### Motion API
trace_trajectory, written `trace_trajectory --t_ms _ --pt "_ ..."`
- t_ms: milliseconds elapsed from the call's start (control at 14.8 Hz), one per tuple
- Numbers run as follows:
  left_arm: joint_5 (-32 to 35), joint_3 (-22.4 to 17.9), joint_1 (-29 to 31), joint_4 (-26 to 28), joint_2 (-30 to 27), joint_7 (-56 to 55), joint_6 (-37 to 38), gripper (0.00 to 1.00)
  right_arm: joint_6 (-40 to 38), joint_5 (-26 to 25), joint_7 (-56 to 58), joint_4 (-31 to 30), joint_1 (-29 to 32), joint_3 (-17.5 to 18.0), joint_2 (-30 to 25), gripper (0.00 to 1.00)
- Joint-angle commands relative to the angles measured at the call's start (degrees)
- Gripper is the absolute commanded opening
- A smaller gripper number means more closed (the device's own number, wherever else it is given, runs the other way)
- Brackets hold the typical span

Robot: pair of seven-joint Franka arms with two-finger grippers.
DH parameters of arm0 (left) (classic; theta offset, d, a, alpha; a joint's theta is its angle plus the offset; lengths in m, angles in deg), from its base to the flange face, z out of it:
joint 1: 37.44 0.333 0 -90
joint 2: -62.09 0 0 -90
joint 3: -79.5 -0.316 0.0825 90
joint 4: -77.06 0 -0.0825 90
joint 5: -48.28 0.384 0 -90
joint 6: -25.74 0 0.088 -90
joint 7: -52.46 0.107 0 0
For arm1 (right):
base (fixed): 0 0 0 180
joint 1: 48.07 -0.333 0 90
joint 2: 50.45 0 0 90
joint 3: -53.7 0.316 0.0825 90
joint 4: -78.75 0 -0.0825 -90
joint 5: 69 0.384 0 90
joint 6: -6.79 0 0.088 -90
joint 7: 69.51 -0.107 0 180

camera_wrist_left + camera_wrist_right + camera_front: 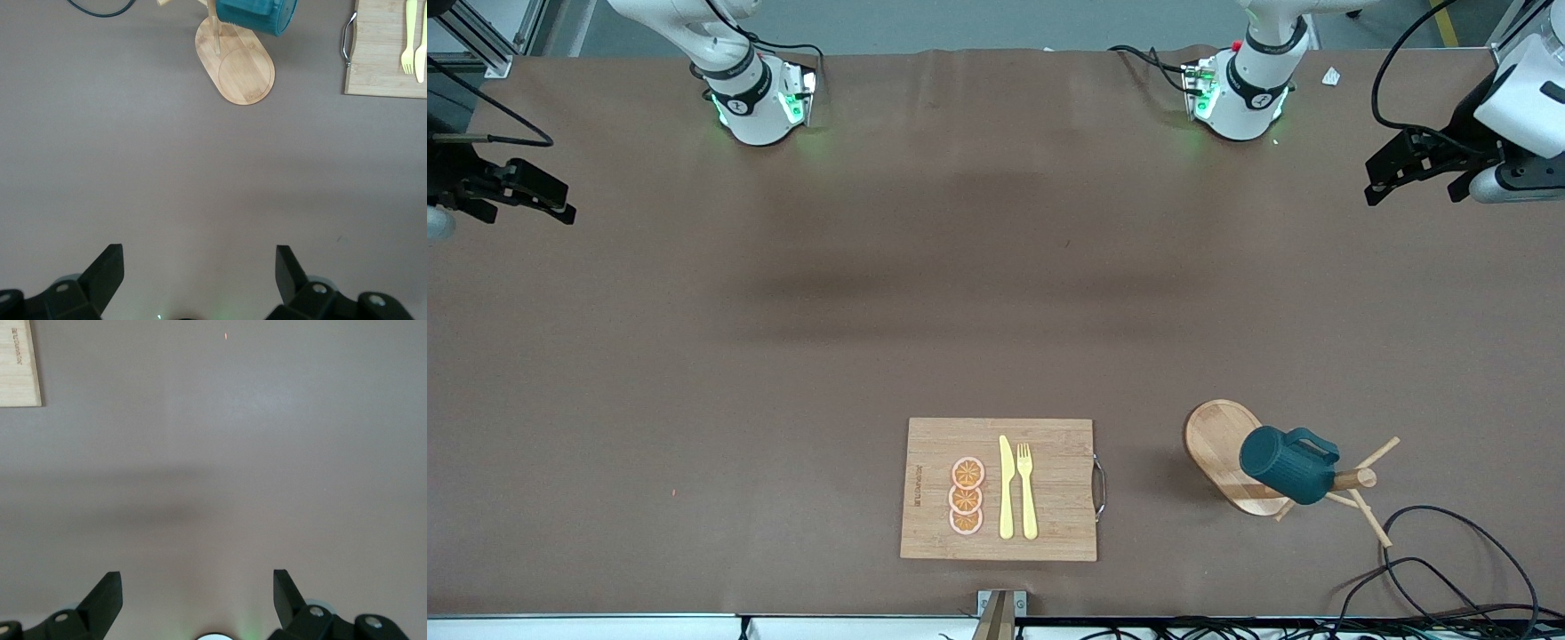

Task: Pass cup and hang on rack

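I see the cup [1288, 463] hanging on the rack [1221, 452], tilted, its long axis slanting along a peg, base toward the bamboo board [1000, 489]. The rack stands toward the left arm's end of the worktop [783, 373]. Left hand [1414, 173] and right hand [520, 191] wait open, gripping nothing, over bare worktop.

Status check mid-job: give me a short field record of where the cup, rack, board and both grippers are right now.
cup: dark teal ribbed mug hanging on a peg of the rack
rack: light wooden mug tree, toward the left arm's end of the table
board: bamboo cutting board with yellow knife, fork and orange slices, beside the rack
left gripper: open, empty, over bare table, waiting
right gripper: open, empty, over bare table
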Motion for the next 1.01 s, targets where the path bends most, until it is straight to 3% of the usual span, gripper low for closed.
trace_trajectory --t_ms 0,945 --pt "-0.3 0.5 0.5 1.2 -1.2 0.8 -0.6 1.0 -2.0 0.9 0.4 -0.5 0.3 -0.1 -3.1 1.0" --pt "2.8 0.9 0.5 0.3 -0.6 5.2 -0.5 1.0 -2.1 0.9 0.4 0.0 0.6 -0.5 -4.4 1.0"
